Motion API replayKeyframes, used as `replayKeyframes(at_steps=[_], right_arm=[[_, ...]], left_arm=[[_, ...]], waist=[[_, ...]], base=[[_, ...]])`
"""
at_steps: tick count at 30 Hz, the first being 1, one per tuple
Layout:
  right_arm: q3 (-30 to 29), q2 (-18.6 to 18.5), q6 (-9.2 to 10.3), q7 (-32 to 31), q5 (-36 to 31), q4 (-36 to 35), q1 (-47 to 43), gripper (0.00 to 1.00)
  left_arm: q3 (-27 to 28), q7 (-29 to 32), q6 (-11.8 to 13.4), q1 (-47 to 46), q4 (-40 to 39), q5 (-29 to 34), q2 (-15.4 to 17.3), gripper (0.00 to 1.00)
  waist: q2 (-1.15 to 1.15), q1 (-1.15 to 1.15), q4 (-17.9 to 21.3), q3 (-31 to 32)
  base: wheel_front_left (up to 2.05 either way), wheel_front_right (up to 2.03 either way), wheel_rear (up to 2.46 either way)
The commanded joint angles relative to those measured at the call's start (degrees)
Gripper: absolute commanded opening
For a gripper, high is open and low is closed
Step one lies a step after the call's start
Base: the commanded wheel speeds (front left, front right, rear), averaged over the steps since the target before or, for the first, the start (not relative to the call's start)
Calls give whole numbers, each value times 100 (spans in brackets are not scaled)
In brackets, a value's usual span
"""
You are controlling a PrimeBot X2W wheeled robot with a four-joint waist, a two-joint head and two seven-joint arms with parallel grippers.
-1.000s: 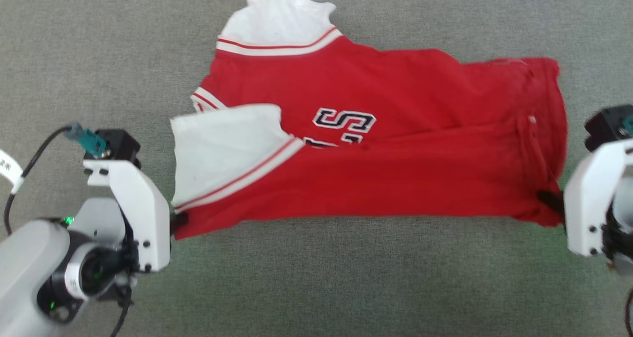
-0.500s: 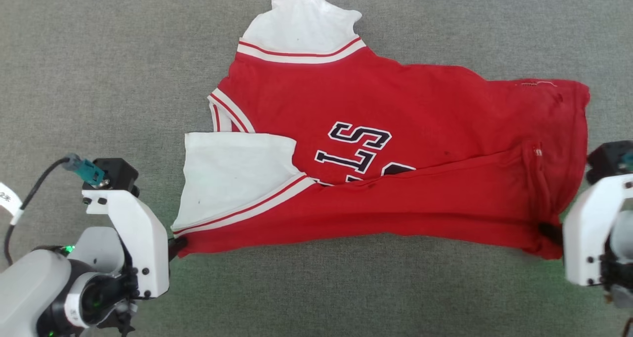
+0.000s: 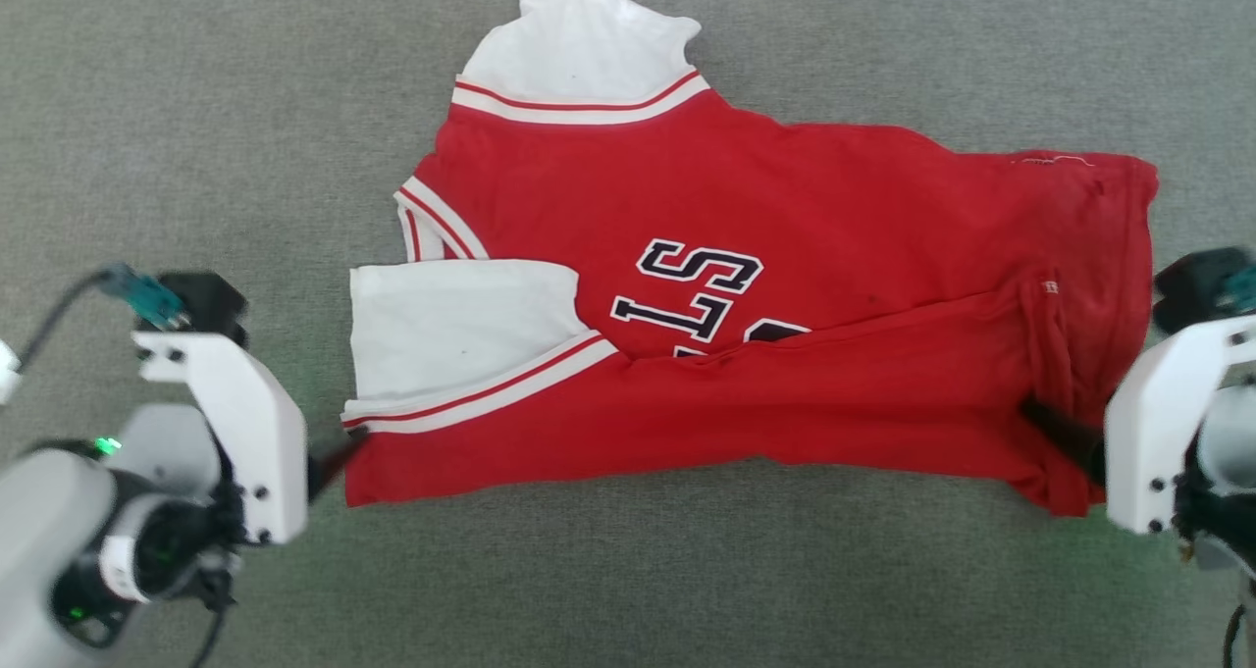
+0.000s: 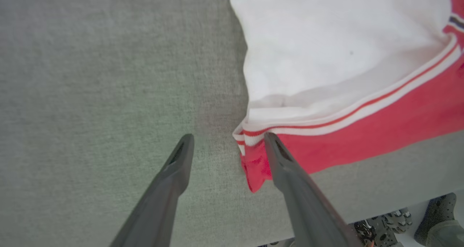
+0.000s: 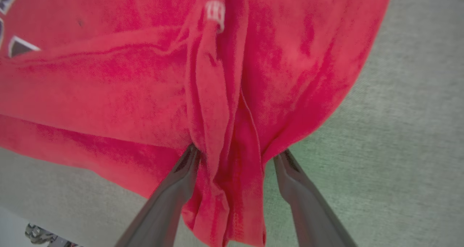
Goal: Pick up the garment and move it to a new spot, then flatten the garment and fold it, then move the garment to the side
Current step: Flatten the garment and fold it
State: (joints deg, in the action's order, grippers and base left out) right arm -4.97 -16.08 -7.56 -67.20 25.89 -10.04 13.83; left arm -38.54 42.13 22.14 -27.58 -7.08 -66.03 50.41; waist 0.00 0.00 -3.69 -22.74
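Note:
The garment (image 3: 785,256), a red T-shirt with white sleeves and a black-and-white chest print, lies sideways on the grey surface. Its near long edge is folded up over the lower part of the print. My left gripper (image 3: 339,447) is open at the garment's near left corner. In the left wrist view that corner (image 4: 255,167) lies just inside the right finger of the left gripper (image 4: 227,140). My right gripper (image 3: 1045,423) is open at the near right corner. Bunched red hem fabric (image 5: 228,131) lies loose between the spread fingers of the right gripper (image 5: 237,152).
Grey felt-like table top (image 3: 196,109) surrounds the garment on all sides. The table's front edge (image 4: 380,214) runs close behind the left gripper, with floor and a dark shoe-like shape (image 4: 436,219) beyond it.
Both grippers went from shut on the garment's near corners to open, letting the fabric go. The near fold has settled onto the garment, and the left arm has shifted slightly left.

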Motion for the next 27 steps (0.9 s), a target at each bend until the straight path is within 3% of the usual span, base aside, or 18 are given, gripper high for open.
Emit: replayKeyframes(at_steps=[1, 6, 11, 18, 27], right_arm=[[-75, 43, 13, 87, 49, -105, 53, 100], [-353, 254, 11, 511, 65, -533, 50, 100], [-593, 628, 10, 1396, -142, -847, 135, 100], [-641, 1120, 10, 3157, -581, -819, 362, 100], [-219, 1309, 10, 5038, -892, -407, 358, 100]], left_arm=[[69, 43, 25, -112, -85, 71, 79, 100], [207, 184, 32, -383, -350, 152, 403, 100], [290, 179, -220, -915, -225, 414, 454, 100], [249, -13, -890, -1931, 663, 828, 129, 100], [88, -305, -1805, -3067, 2254, 1221, -324, 100]], waist=[[0, 0, 31, 10], [0, 0, 200, 20], [0, 0, 455, 6], [0, 0, 922, -78], [0, 0, 1618, -279]], base=[[0, 0, 0], [0, 0, 0], [0, 0, 0], [0, 0, 0], [0, 0, 0]])
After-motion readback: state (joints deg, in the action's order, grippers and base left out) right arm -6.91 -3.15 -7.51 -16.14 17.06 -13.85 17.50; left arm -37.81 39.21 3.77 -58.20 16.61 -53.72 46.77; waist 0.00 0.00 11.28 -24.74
